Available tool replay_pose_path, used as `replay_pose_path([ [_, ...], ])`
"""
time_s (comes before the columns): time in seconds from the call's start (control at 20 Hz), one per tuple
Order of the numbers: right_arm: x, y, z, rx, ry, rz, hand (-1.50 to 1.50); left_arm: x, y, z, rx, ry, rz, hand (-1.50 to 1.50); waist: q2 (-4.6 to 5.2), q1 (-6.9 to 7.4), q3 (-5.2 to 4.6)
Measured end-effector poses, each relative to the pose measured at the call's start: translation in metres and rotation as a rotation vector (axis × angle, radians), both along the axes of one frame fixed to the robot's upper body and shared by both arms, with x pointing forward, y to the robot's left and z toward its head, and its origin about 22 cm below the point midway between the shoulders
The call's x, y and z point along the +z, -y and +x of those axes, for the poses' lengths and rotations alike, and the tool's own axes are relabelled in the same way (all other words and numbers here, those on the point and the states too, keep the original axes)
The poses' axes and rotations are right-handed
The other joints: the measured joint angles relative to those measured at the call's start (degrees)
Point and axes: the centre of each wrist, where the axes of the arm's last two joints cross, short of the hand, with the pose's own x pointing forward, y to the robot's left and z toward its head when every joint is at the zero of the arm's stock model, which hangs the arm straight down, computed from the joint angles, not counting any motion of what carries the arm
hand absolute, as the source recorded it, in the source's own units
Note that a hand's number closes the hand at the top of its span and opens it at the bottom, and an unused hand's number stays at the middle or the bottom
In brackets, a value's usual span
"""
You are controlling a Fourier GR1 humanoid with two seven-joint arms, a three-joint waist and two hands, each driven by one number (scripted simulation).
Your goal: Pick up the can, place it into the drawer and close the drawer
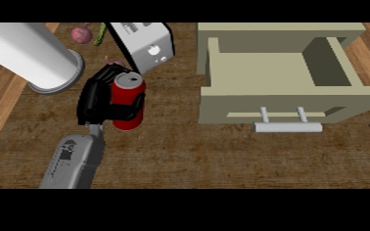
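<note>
left of the open drawer, well apart from it, one red can stands upright on the wooden counter. judged light, rigid and smooth-sided, likely slippery; mid-body is the sensible hold. one hand, the left hand, is in view with black fingers curled round the can's middle; right hand not visible. count: one drawer with one bar handle, one toaster, one white cylinder, two reddish vegetables and one green vegetable at the rear.
</note>
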Motion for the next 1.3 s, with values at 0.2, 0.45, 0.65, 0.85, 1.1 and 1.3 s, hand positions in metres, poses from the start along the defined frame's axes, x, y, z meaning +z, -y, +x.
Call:
replay_pose_path([
  [0.2,0.005,-0.003,0.002,-0.009,0.002,0.006,-1.50,0.040,0.035,0.004,-0.031,0.020,0.012,1.50,-0.05,0.07,0.02],
  [0.45,-0.003,0.003,-0.002,-0.010,0.001,0.000,-1.50,0.081,0.068,0.017,-0.081,0.027,0.024,1.50,0.01,-0.19,0.01],
  [0.65,-0.003,0.002,0.001,-0.015,0.010,-0.005,-1.50,0.112,0.099,0.028,-0.097,0.049,0.046,1.50,0.07,-0.37,0.01],
  [0.85,0.000,0.001,0.000,-0.019,0.014,-0.002,-1.50,0.149,0.123,0.039,-0.115,0.070,0.070,1.50,0.08,-0.48,0.01],
  [1.1,0.007,0.001,0.000,-0.010,0.007,-0.010,-1.50,0.170,0.153,0.054,-0.120,0.081,0.081,1.50,0.18,-0.86,0.01],
  [1.3,0.006,-0.002,0.006,-0.004,0.007,-0.009,-1.50,0.190,0.178,0.062,-0.117,0.087,0.092,1.50,0.25,-1.15,0.01],
])
